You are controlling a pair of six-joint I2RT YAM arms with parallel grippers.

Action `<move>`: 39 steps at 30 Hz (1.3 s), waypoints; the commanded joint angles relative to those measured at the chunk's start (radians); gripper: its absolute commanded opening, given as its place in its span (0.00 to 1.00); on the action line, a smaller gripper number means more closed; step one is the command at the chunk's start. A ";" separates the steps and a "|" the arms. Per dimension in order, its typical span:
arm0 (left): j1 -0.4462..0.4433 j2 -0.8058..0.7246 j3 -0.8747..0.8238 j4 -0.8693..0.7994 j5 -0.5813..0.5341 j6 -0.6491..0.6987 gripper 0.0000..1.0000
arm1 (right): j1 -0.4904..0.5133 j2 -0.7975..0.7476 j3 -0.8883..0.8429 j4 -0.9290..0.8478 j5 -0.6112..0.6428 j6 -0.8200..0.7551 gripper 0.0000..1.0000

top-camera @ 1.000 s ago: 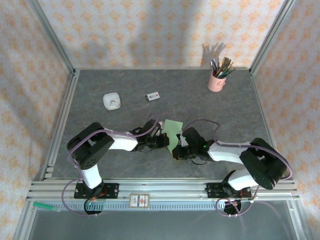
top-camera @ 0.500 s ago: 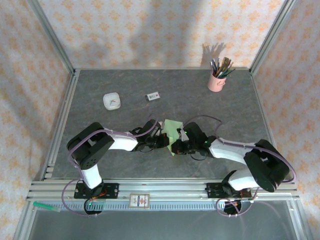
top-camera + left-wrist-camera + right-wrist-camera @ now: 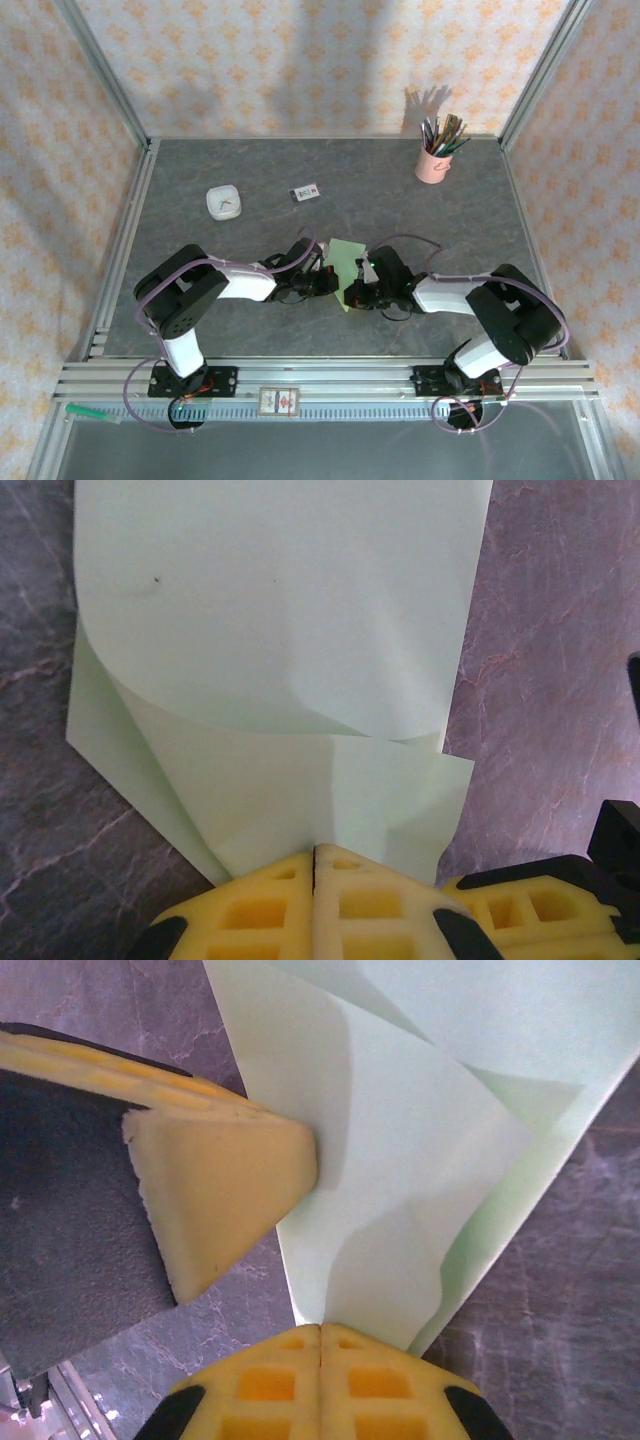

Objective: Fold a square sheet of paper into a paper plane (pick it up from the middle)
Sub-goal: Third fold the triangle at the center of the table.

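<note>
The square sheet of paper (image 3: 345,258) is pale green and lies partly folded near the table's middle, between my two arms. In the left wrist view the paper (image 3: 270,630) has its upper flap curled over a lower layer. My left gripper (image 3: 315,852) is shut at the paper's near edge, where a crease runs out from between its fingertips. From above, the left gripper (image 3: 328,281) meets the sheet's left side. My right gripper (image 3: 320,1332) is shut, its tips resting on the paper's (image 3: 400,1180) lower corner. The left gripper's finger (image 3: 220,1180) overlaps the sheet's left edge.
A pink pencil cup (image 3: 434,160) stands at the back right. A small white dish (image 3: 223,203) and a small printed card (image 3: 306,191) lie at the back left. Metal frame rails (image 3: 120,260) border the grey table.
The right gripper has moved only slightly at the sheet's lower corner, staying shut. The left gripper and the paper have hardly moved.
</note>
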 commanded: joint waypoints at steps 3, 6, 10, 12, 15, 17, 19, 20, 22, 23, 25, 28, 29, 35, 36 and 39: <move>0.014 0.034 0.004 -0.097 -0.024 -0.001 0.05 | -0.002 0.007 -0.070 -0.104 0.058 0.017 0.00; 0.023 0.034 0.020 -0.096 -0.008 -0.001 0.07 | -0.002 0.012 -0.081 -0.136 0.080 0.022 0.00; 0.040 0.038 0.030 -0.092 0.012 0.001 0.08 | -0.002 0.028 -0.087 -0.152 0.078 0.014 0.00; 0.053 0.045 0.028 -0.076 0.033 -0.004 0.08 | -0.002 0.042 -0.086 -0.161 0.080 0.006 0.00; 0.071 0.049 0.027 -0.069 0.045 0.000 0.08 | -0.002 0.055 -0.080 -0.180 0.095 -0.003 0.00; 0.084 0.050 0.025 -0.059 0.061 0.002 0.09 | -0.002 0.057 -0.078 -0.185 0.100 -0.006 0.00; 0.102 0.050 0.026 -0.049 0.078 0.002 0.09 | -0.002 0.058 -0.074 -0.194 0.106 -0.007 0.00; 0.113 0.047 0.027 -0.047 0.080 0.004 0.09 | -0.002 0.057 -0.073 -0.198 0.107 -0.009 0.00; 0.127 0.043 0.033 -0.047 0.085 0.011 0.10 | -0.002 0.054 -0.072 -0.206 0.112 -0.011 0.00; 0.136 0.046 0.040 -0.054 0.087 0.019 0.10 | -0.002 0.053 -0.072 -0.208 0.114 -0.011 0.00; 0.151 0.053 0.053 -0.066 0.086 0.032 0.10 | -0.002 0.053 -0.072 -0.212 0.117 -0.015 0.00; 0.171 0.072 0.068 -0.066 0.095 0.045 0.10 | -0.002 0.049 -0.072 -0.216 0.120 -0.015 0.00; 0.177 0.079 0.078 -0.073 0.096 0.052 0.10 | -0.002 0.047 -0.072 -0.218 0.123 -0.016 0.00; 0.216 0.087 0.120 -0.099 0.092 0.081 0.11 | -0.002 0.029 -0.077 -0.229 0.132 -0.017 0.00; 0.224 0.089 0.127 -0.103 0.091 0.087 0.11 | -0.002 0.027 -0.078 -0.229 0.132 -0.018 0.00; 0.247 0.100 0.143 -0.113 0.090 0.100 0.11 | -0.002 0.022 -0.078 -0.234 0.134 -0.020 0.00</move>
